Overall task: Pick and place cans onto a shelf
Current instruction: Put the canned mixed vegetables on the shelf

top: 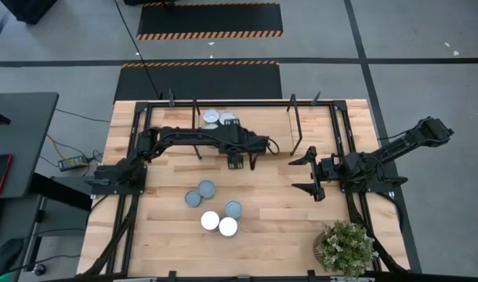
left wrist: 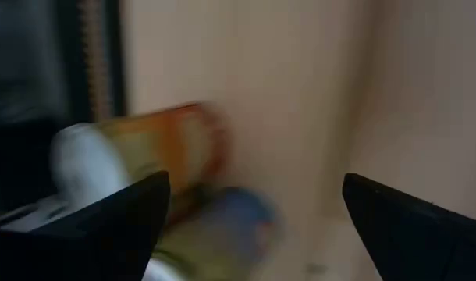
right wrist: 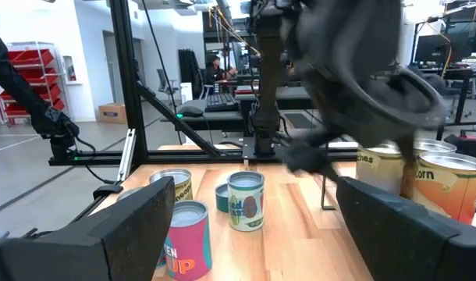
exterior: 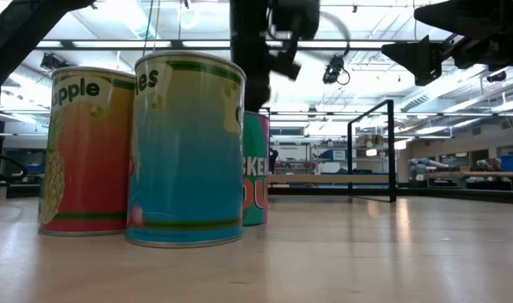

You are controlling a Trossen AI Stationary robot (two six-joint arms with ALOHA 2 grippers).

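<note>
A few cans [top: 211, 117] [top: 229, 121] stand upright on the shelf [top: 172, 116] at the table's far middle. Several more cans stand in a cluster on the tabletop nearer the front, among them two white-topped ones [top: 211, 221] [top: 228, 227]. My left gripper [top: 244, 162] hangs open above the table, just on the near side of the shelf's cans, with nothing between its fingers. In the left wrist view these cans [left wrist: 168, 148] show blurred beyond the fingers. My right gripper [top: 308, 174] waits open at the right, pointing level toward the table's left, empty.
A potted plant [top: 345, 247] stands at the near right corner. Black rod uprights [top: 294, 117] rise along the shelf and by the table's sides. Bare wood lies between the can cluster and my right gripper. The low view shows the cluster's cans [exterior: 185, 151] close up.
</note>
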